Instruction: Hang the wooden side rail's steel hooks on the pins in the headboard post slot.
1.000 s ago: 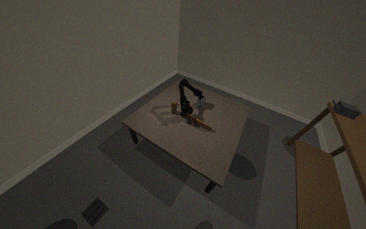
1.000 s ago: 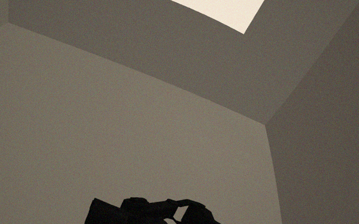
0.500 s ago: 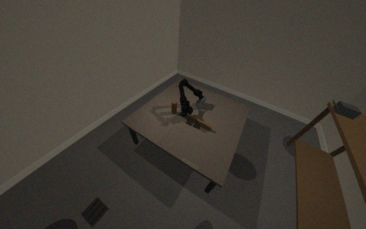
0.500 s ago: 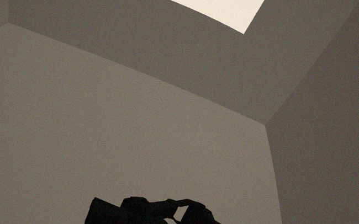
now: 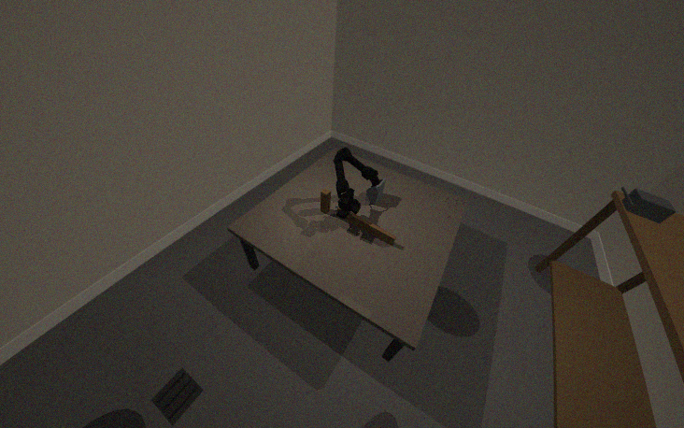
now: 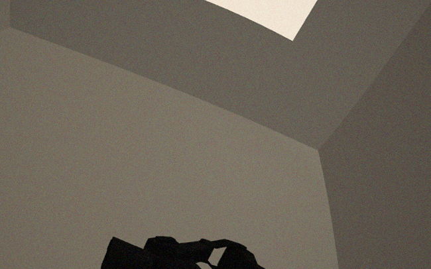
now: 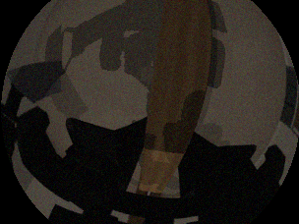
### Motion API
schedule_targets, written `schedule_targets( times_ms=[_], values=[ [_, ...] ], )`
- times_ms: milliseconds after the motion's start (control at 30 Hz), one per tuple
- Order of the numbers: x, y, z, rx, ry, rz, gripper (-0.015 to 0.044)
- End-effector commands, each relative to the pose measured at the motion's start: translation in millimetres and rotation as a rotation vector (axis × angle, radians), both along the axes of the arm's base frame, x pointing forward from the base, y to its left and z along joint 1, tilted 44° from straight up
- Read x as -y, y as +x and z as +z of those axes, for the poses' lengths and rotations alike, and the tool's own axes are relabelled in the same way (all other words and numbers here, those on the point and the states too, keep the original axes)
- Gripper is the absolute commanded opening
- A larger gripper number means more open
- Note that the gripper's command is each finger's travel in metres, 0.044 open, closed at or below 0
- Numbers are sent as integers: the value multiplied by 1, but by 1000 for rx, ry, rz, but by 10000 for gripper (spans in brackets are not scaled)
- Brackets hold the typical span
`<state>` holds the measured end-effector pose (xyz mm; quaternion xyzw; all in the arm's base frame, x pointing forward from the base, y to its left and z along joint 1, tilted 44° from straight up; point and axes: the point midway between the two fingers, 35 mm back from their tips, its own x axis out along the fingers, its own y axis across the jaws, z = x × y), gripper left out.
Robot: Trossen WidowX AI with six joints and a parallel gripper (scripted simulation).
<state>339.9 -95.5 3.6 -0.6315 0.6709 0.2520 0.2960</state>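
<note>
The wooden side rail [image 5: 373,229] [image 7: 182,64] is a long brown bar, seen lengthwise in the wrist view. My gripper [image 5: 345,215] [image 7: 171,129] is shut on it near the end toward the post, with dark fingers on both sides. In the top view the rail's shadow runs on past its far end, which looks slightly above the table [image 5: 352,282] [image 7: 251,98]. The short wooden headboard post [image 5: 325,202] stands upright, a little left of the gripper and apart from the rail's visible part. The hooks, slot and pins are too small, dark or hidden to make out.
A grey-blue angular object [image 5: 376,192] [image 7: 36,81] is beside the arm on the table. The arm arches up behind the rail. Wooden shelving [image 5: 585,333] with a grey box [image 5: 648,204] stands off to the right. The exterior view shows only the arm's dark upper part [image 6: 165,259], walls and ceiling.
</note>
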Motion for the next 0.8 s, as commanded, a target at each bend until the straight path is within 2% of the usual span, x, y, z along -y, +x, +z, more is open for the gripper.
schedule_targets(
  times_ms=[0,767],
  values=[
    [0,5,3,19,2,1,0],
    [2,7,5,19,2,1,0]
  ],
)
